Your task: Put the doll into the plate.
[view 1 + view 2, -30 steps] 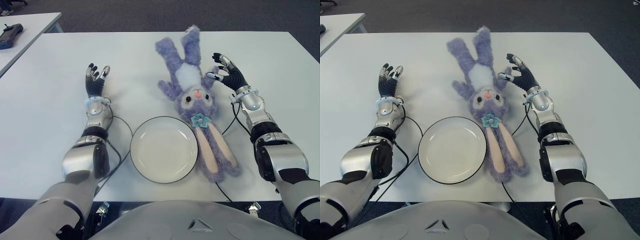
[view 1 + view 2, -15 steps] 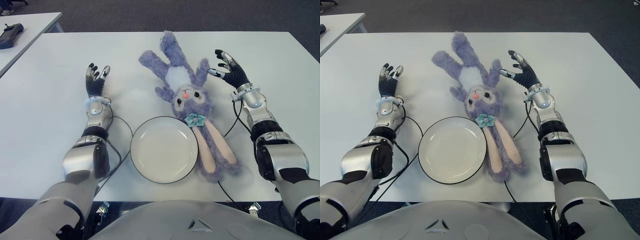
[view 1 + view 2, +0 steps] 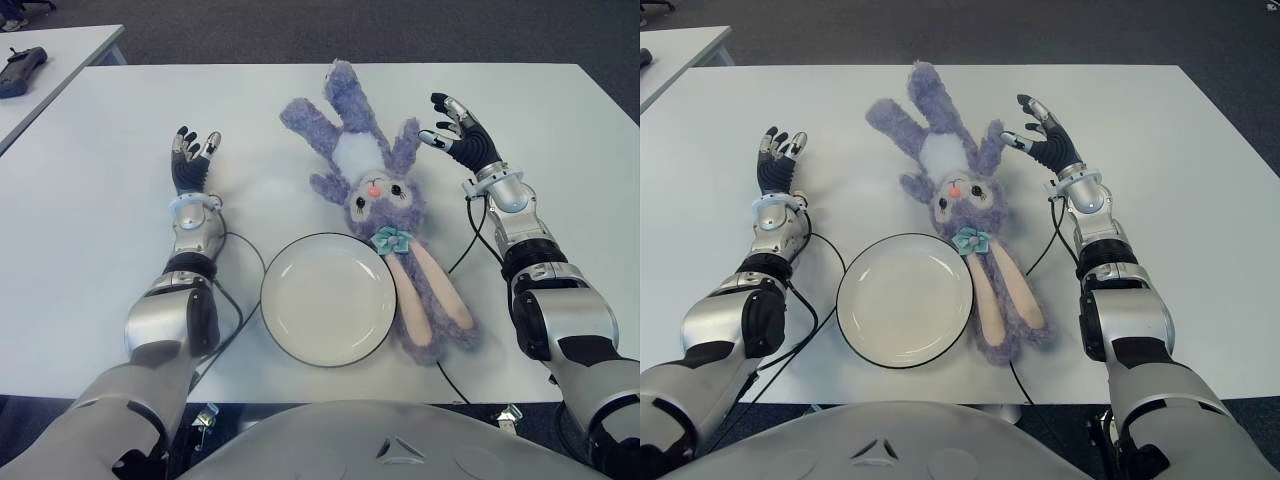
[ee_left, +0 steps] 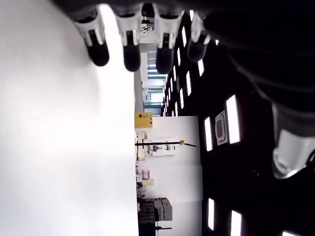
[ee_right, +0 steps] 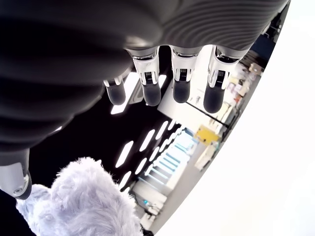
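Doll [image 3: 375,195] lies beside plate [image 3: 328,298], right hand [image 3: 460,137] spread nearby

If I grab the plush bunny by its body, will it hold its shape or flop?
Probably flop: the plush bunny sprawls limp, its long ears trailing beside the plate. It looks light and fuzzy, so the open right robot hand should grip it without slipping.

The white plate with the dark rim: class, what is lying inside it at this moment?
Nothing lies inside the round white plate with the dark rim. The purple plush rabbit doll lies on the table beside its right edge, unheld.
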Robot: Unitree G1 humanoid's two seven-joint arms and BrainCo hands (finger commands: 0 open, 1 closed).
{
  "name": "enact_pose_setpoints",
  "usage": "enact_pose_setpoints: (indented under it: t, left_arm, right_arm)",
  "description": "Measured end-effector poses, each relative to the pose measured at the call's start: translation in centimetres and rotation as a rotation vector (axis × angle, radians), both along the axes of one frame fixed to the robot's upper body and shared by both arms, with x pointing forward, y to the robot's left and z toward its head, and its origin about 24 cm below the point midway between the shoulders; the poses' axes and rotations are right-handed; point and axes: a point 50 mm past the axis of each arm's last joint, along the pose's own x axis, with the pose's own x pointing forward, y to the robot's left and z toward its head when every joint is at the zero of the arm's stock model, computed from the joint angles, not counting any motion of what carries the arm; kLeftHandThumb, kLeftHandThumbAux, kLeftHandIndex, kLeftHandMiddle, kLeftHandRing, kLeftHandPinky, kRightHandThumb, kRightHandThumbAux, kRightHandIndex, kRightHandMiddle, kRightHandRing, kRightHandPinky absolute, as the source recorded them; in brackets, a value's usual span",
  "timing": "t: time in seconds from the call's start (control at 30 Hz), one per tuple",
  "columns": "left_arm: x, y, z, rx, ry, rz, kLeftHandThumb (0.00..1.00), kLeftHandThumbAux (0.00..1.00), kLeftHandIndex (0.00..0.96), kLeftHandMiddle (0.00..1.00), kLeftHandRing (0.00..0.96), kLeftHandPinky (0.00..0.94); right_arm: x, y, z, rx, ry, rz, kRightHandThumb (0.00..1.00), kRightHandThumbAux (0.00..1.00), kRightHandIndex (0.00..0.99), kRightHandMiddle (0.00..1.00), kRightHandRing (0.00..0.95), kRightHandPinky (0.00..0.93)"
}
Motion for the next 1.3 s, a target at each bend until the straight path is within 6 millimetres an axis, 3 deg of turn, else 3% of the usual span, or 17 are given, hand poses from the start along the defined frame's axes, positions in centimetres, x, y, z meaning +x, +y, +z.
enact_pose_setpoints:
  t: [0.33,0.73,1.3]
  left_arm:
    - [0.0,0.0,0.0,0.001,0.0,-0.001,0.0,0.553,0.044,0.113,0.101,0.066]
    - [0.0,-0.1,0.0,0.007,0.002,0.001,0.0,0.556,0.054,0.119,0.101,0.059]
    - [0.2,-0.5,0.1,0.015,0.001,-0.007,0.0,0.547,0.056,0.115,0.098,0.066]
  right_arm:
    - [0.6,-0.2,1.2,0.011,-0.007,-0.003,0.175,0.413,0.0,0.0,0.0,0.091]
    - [2.1,0.1,6.8,-0.037,-0.148,0.0,0.167,0.406,0.0,0.0,0.0,0.099]
    - [3.2,0.5,9.6,-0.127,-0.168,-0.015,0.186,0.413,0.0,0.0,0.0,0.054]
